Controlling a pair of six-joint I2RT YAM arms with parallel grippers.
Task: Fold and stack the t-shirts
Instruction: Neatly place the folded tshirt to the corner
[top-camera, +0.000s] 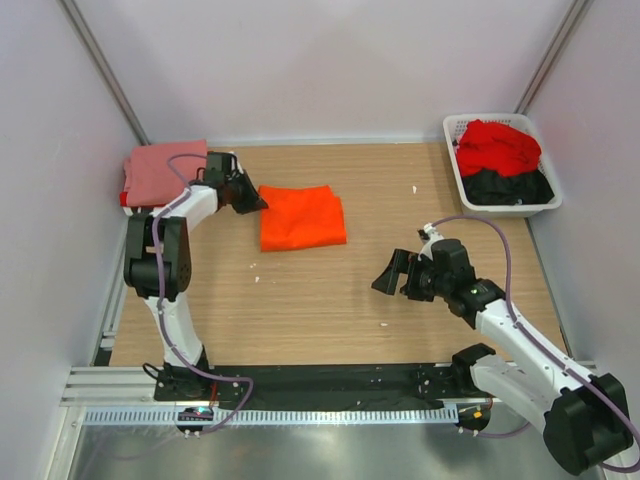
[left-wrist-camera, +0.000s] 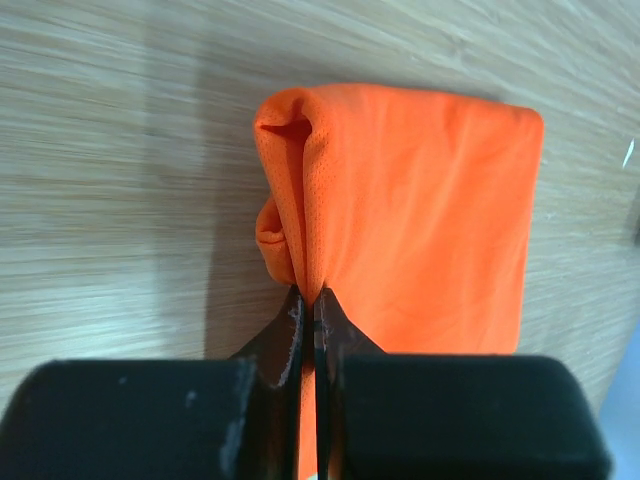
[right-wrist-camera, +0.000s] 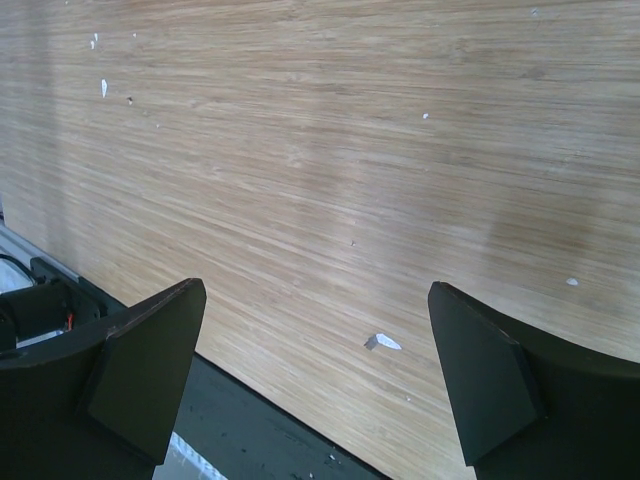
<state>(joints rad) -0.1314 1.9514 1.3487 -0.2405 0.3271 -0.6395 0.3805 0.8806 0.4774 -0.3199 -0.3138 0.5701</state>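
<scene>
Lying just behind the left hand is the folded salmon-pink t-shirt. That hand pinches the orange t-shirt by its edge, the cloth's length running straight ahead of it on the desk. The right hand gapes empty, well apart.

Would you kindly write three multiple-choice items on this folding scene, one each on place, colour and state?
1. The salmon-pink shirt lies: A at the near edge; B in the far-left corner of the table; C at its centre.
2. The basket holds: A red cloth and black cloth; B orange and white; C blue cloth.
3. The left end effector is: A open over bare wood; B shut on the orange shirt; C out of view.
B, it lies top left overhead; A, both colours show inside; B, it pinches the shirt's edge.
</scene>
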